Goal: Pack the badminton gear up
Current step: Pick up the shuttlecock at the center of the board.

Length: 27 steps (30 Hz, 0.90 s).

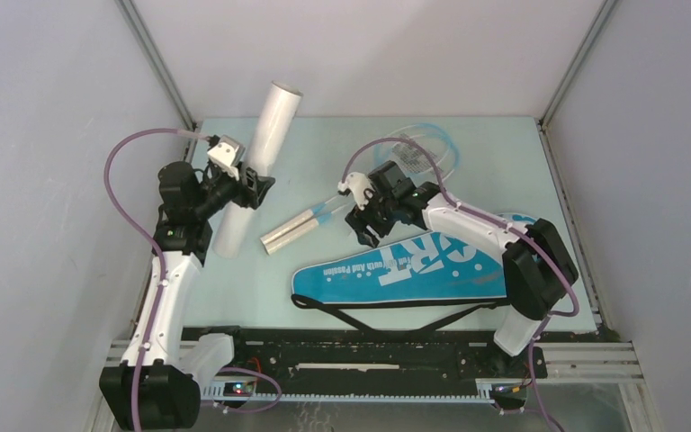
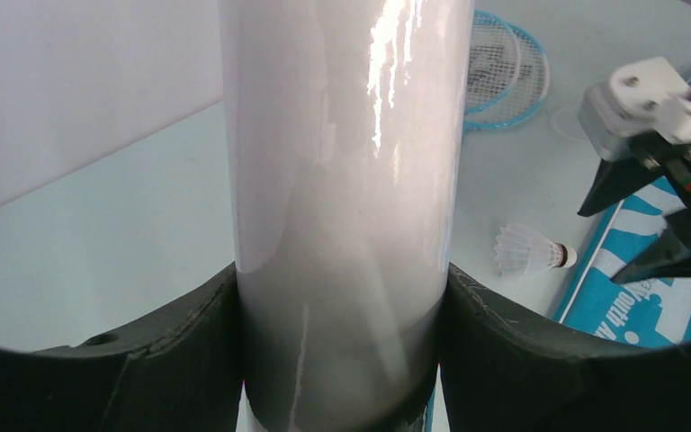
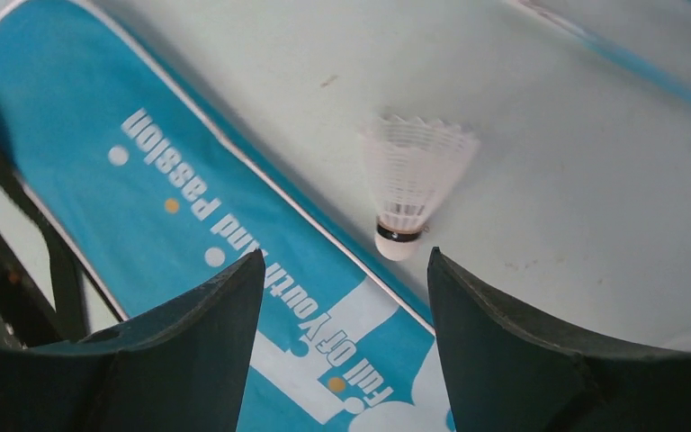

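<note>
The tube (image 1: 265, 144) is gripped by the left claw (image 1: 254, 186); the right claw (image 3: 342, 297) is seen open near a shuttlecock (image 3: 411, 184).

The pale bench (image 1: 324, 157) carries a blue bag (image 1: 396, 274), two rackets (image 1: 299, 229) behind it, and one shuttlecock (image 3: 411, 184) just beside the bag.

Bright, even diffuse overhead light, only faint soft shadows on the table (image 1: 315, 153), vertical glare streak down the white tube (image 2: 342, 207) in left wrist view, wrist-cam foregrounds dark and slightly soft, top view sharp.
</note>
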{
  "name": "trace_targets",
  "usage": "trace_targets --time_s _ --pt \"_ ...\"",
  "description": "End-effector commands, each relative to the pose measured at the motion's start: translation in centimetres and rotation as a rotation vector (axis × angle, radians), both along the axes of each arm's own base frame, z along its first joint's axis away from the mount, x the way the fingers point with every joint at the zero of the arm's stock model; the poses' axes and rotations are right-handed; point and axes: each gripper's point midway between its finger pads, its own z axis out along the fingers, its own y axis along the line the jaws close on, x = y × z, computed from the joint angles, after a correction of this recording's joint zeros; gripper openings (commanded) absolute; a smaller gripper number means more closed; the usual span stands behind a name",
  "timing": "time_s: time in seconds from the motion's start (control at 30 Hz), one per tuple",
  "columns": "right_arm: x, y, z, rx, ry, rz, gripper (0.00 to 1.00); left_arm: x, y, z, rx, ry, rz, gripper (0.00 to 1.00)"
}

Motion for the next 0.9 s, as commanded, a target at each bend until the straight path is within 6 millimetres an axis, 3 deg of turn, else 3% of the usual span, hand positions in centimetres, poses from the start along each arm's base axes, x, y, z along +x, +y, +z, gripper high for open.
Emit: trace_targets --time_s 0.0,0.17,0.57,0.87 --pt "-0.4 1.1 1.9 -0.051 -0.093 0.266 0.75 0.3 0.6 2.6 -0.019 -0.070 0.057 0.24" --pt "1.2 1.9 2.1 -0.097 -0.087 0.359 0.76 0.3 0.8 2.5 -0.015 -0.068 0.067 0.24" --pt "5.1 2.0 -0.4 -0.191 -0.055 0.488 0.76 0.4 1.7 2.7 -0.007 -0.076 0.100 0.24" --pt "6.1 1.4 -2.6 -0.255 0.028 0.553 0.74 0.4 1.8 2.3 0.004 -0.070 0.096 0.24"
